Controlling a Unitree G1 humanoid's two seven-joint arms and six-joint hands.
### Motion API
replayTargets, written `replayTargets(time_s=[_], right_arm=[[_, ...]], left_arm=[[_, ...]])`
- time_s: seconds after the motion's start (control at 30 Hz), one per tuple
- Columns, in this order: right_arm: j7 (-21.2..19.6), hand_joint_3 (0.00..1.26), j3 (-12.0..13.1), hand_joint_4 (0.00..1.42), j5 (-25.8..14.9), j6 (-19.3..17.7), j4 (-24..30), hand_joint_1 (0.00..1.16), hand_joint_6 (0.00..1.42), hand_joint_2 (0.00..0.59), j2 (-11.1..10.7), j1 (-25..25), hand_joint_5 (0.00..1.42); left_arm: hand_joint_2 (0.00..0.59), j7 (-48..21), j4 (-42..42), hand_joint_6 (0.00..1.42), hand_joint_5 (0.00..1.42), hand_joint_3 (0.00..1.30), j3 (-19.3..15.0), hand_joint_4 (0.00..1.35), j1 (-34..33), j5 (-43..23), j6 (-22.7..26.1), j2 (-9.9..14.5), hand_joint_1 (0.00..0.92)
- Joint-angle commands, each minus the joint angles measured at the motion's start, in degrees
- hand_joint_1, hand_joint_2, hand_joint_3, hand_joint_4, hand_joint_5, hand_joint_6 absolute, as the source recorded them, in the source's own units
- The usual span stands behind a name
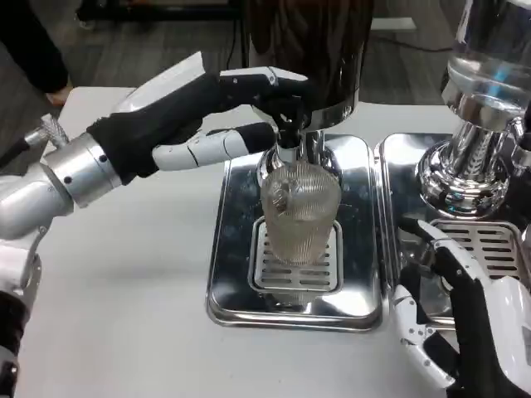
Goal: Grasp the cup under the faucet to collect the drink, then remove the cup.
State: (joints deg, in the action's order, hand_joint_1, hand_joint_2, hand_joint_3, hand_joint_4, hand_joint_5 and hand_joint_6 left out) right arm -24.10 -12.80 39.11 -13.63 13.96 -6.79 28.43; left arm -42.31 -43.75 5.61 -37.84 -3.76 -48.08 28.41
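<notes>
Cup (300, 209), ribbed and clear, stood upright on the slotted grate (296, 267) of the chrome drip tray (230, 249), directly below the black faucet (287, 126) of the dark dispenser (305, 46). Neither hand touched it. Could not tell whether it held any drink.

Left hand (195, 112) was extended from the picture's left at dispenser height, fingers stretched out long and slightly apart, gripping nothing. Its upper fingertips (290, 87) sat at the faucet, at or touching the tap; contact could not be confirmed. A lower white finger (217, 145) pointed toward the faucet stem, just above the cup's rim and apart from it.

Right hand (460, 319) was low at the right edge, over the front of the second drip tray (404, 178), fingers curled loosely but separated, nothing in them. It was near the first tray's right side, well apart from the cup.

Second dispenser (481, 99), chrome base and clear body, stood on that right tray. Both trays sat side by side on the white table (124, 298).
</notes>
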Motion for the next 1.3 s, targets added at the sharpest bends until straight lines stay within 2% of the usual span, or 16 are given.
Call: replayTargets(time_s=[0.03, 0.47, 0.93, 1.3], right_arm=[[-0.7, 0.26, -0.1, 0.21, -0.6, -1.1, -0.3, 0.47, 0.32, 0.553, 0.3, -0.2, 0.18], [-0.1, 0.27, -0.1, 0.22, -0.5, -1.1, 0.3, 0.47, 0.32, 0.553, -0.2, -0.1, 0.18], [1.0, 0.27, 0.2, 0.22, -1.3, -0.7, 0.9, 0.47, 0.32, 0.553, -0.7, 0.2, 0.18], [1.6, 0.27, 0.4, 0.21, -1.6, -0.6, 1.2, 0.47, 0.3, 0.553, -0.7, 0.4, 0.18]], left_arm=[[0.098, -2.4, 2.3, 0.29, 0.3, 0.29, -0.5, 0.25, 0.6, -1.5, 0.6, -0.1, 0.0], [0.097, -6.3, 8.8, 0.29, 0.31, 0.3, -1.9, 0.26, 3.6, -5.6, 4.2, 0.7, 0.0], [0.097, -9.6, 10.6, 0.3, 0.31, 0.3, -2.9, 0.26, 6.0, -7.8, 5.9, 0.8, 0.0], [0.096, -13.3, 11.9, 0.31, 0.32, 0.3, -2.3, 0.27, 7.0, -9.7, 6.9, 1.5, 0.0]])
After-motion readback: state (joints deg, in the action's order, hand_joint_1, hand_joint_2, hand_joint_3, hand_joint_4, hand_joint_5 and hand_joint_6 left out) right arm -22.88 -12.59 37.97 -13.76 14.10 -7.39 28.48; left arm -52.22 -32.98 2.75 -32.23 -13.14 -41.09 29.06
